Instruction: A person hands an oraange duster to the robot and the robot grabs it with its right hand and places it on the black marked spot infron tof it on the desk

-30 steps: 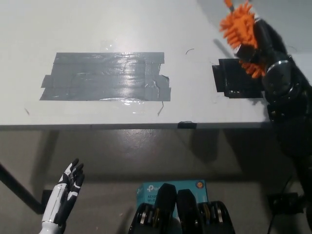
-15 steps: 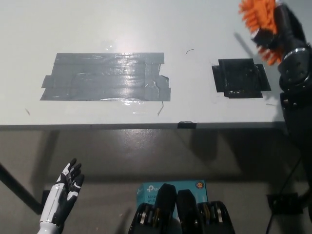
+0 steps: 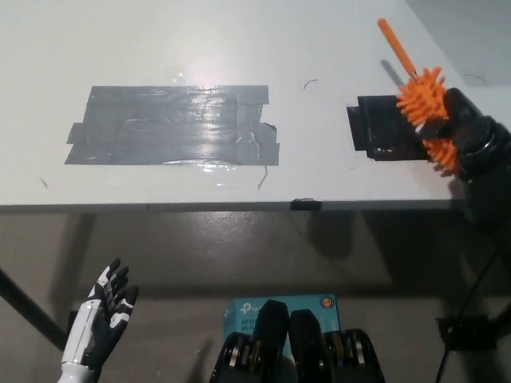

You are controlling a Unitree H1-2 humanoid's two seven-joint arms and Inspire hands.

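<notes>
- Since the earlier frame the black right hand (image 3: 469, 137) has dropped from the upper right corner to the right edge of the frame at mid-height, bringing the orange duster (image 3: 423, 100) down with it.
- Its fingers are wrapped around the duster's bristled head, whose thin orange handle points up and left.
- Bristles now overlap the right end of the black marked spot (image 3: 382, 128) on the white desk (image 3: 239, 40); whether they touch the surface I cannot tell.
- Left of centre lies a wide grey tape patch (image 3: 174, 125), well apart from the duster.
- At the lower left, below the desk edge, the white left hand (image 3: 100, 319) rests with fingers spread, holding nothing.
</notes>
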